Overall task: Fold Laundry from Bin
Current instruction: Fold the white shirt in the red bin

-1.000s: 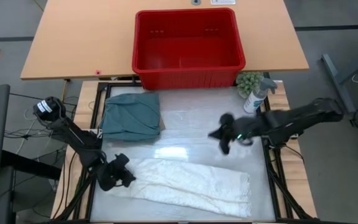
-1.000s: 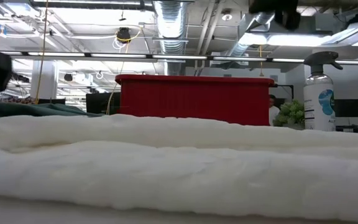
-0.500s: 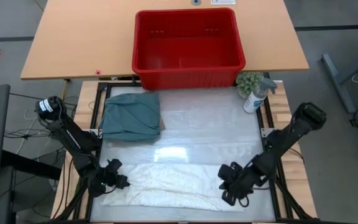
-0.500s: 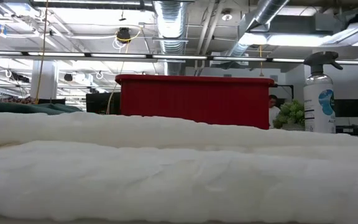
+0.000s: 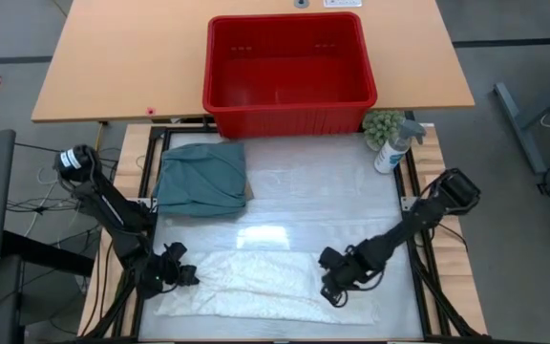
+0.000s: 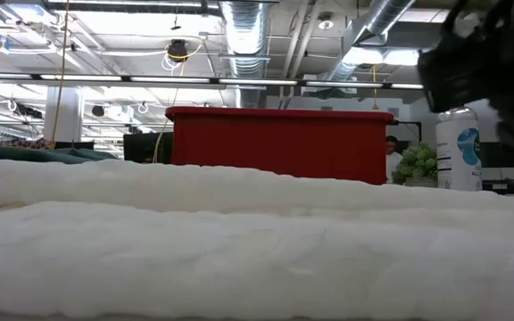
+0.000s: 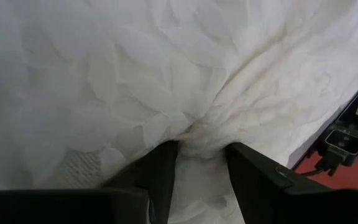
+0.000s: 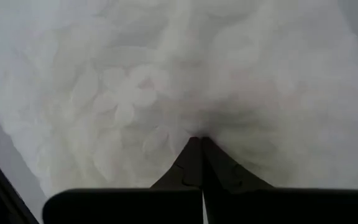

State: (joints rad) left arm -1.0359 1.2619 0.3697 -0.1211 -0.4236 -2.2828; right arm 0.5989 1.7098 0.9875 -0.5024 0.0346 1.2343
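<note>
Our right gripper (image 5: 335, 285) has dropped onto the white garment (image 5: 256, 287) and is shut on it well inside its right end.

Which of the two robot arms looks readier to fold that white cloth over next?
Probably the right. The right gripper is shut on the white cloth garment well inside its right end, with more cloth ahead. The left gripper pinches the cloth's left end, anchoring it.

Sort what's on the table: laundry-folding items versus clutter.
Job: white garment, pinched by left gripper and right gripper; folded teal garment; red bin.
Clutter: spray bottle; small green plant.
</note>
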